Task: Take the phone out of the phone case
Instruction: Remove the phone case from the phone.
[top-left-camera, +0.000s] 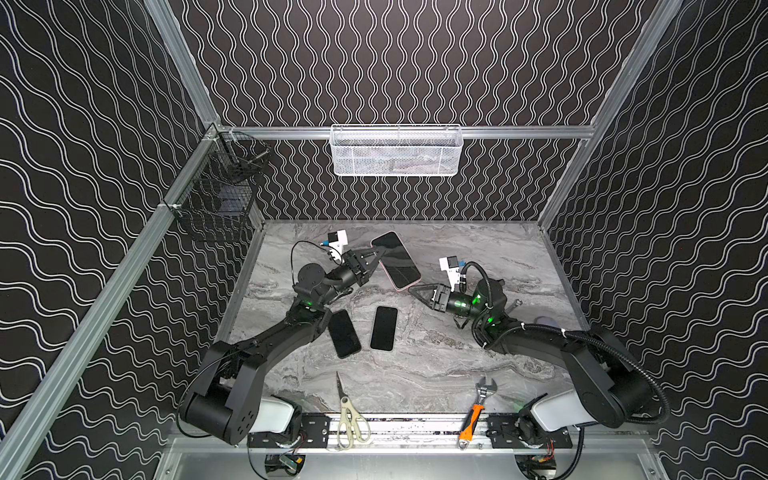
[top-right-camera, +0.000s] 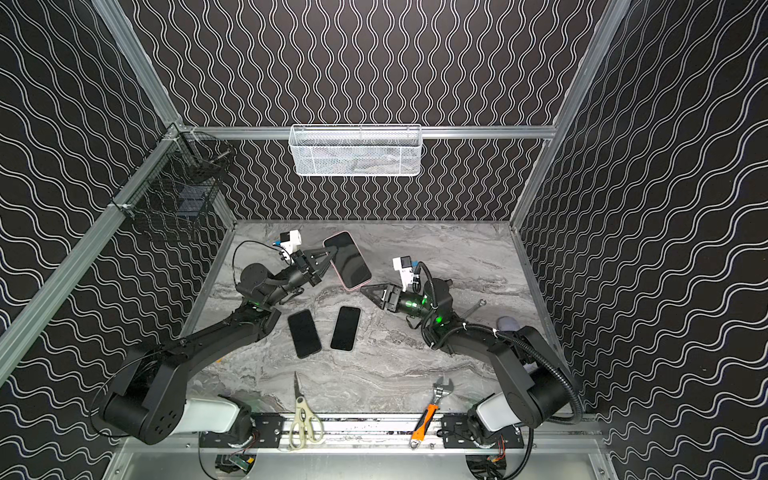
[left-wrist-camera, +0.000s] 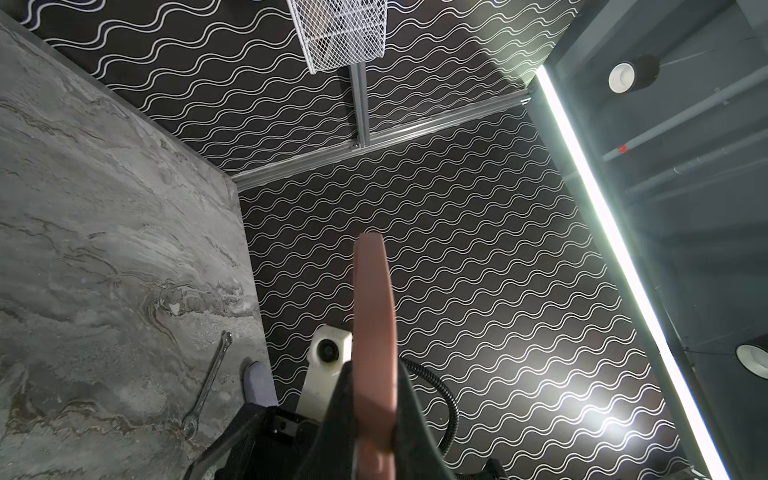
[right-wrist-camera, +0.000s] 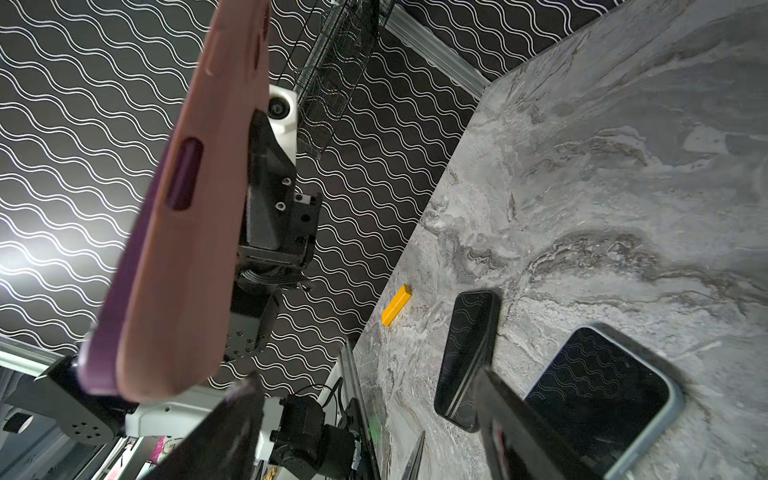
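Upper centre of both top views: a phone (top-left-camera: 395, 257) with a dark screen sits in a pink phone case (right-wrist-camera: 187, 249) and is held up off the grey marble table (top-left-camera: 478, 257), screen toward the camera. The left gripper (top-left-camera: 379, 252) is clamped on the case's left long edge. The right gripper (top-left-camera: 415, 290) has its jaws apart just beside the case's lower corner; whether it touches cannot be told.

The phone is probably stiff, smooth and glass-fronted, so likely slippery and easy to crack if dropped. The case looks like soft matte rubber that should bend and give good friction. A sensible hold is the case's rim at a corner, peeling the lip back while the other side stays pinched.

The table has free room toward the right of the frame. Lower centre lie a bare black phone (top-left-camera: 344, 333) and a second bare phone (top-left-camera: 384, 328), well apart from the grippers. Scissors (top-left-camera: 349, 415) and an adjustable wrench (top-left-camera: 478, 409) rest at the front rail along the bottom.
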